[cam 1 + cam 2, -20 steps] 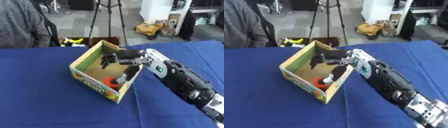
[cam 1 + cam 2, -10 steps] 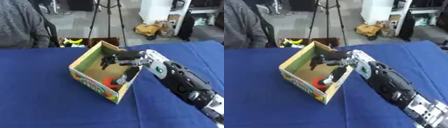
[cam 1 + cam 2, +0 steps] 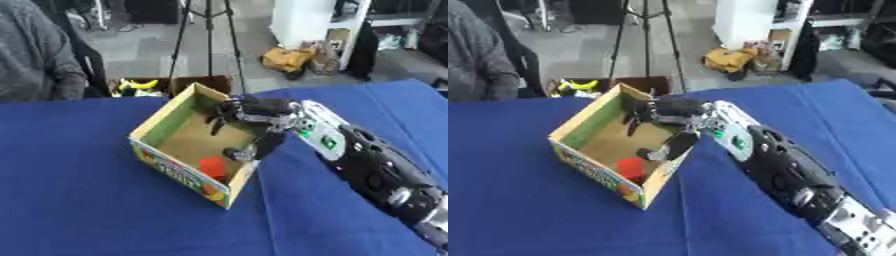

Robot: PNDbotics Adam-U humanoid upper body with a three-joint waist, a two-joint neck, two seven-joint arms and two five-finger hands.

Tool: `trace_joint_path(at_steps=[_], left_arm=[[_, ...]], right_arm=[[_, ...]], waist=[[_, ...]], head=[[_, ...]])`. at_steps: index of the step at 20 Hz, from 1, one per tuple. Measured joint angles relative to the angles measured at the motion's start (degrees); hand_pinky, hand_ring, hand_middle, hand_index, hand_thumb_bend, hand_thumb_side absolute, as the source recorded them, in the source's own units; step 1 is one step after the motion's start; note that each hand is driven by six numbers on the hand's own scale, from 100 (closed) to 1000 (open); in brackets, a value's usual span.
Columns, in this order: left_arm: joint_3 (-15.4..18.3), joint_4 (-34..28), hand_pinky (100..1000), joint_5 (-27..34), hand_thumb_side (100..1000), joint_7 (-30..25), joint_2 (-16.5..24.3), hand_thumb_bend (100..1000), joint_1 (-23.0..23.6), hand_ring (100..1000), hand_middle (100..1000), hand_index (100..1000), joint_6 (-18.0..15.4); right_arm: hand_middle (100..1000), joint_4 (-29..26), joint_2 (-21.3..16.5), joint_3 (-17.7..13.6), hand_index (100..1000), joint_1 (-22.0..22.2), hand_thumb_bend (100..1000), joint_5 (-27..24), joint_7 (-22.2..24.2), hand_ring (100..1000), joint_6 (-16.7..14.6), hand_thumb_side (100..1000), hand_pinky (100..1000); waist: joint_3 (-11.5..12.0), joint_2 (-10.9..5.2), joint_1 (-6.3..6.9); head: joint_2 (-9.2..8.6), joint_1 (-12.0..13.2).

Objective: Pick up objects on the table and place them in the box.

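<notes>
- The right hand [image 3: 262, 114] is seen reaching in over the right wall of the box [image 3: 171, 115], which stands open on the blue-covered desk [image 3: 87, 200].
- The fingers [image 3: 220, 116] are spread and relaxed above the box's brown floor, with the thumb hanging lower near the front right corner; nothing is seen held between them.
- A red-orange object [image 3: 212, 167] is seen lying inside the box, against the front wall, just beside and below the thumb and apart from the fingers.
- The step in hand is judged to be the end of a placing: the object lies in the box and the hand is empty above it.
- No other loose object is made out on the part of the desk that is shown.
- The left hand is not shown in either view.
- For the next move, the hand is judged to need lifting up and back over the right wall, with the thumb kept off the cardboard edge so that the box is not dragged or tipped.
- After that, a further object would have to be found on the desk, if any is left outside these views, and the hand carried to it with the fingers kept open.
</notes>
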Motion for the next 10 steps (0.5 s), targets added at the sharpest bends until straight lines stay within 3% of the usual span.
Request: trace_joint_path(at_steps=[1, 10], left_arm=[[0.13, 0.0, 568, -0.09, 779, 0.12, 0.01, 100, 0.15, 747, 620, 699, -0.05], [1.65, 0.03, 567, -1.01, 779, 1.87, 0.07, 100, 1.13, 748, 621, 699, -0.4]], right_arm=[[841, -1.43, -0.35, -0.56, 719, 1.14, 100, -1.0, -0.85, 1000, 0.84, 554, 780], [824, -15.39, -1.19, -4.01, 669, 14.42, 100, -9.62, -8.29, 1000, 5.56, 585, 765]], waist=[[-0.67, -0.07, -0.01], [-6.75, -0.67, 0.6]], head=[[0.0, 0.46], [0.04, 5.13]])
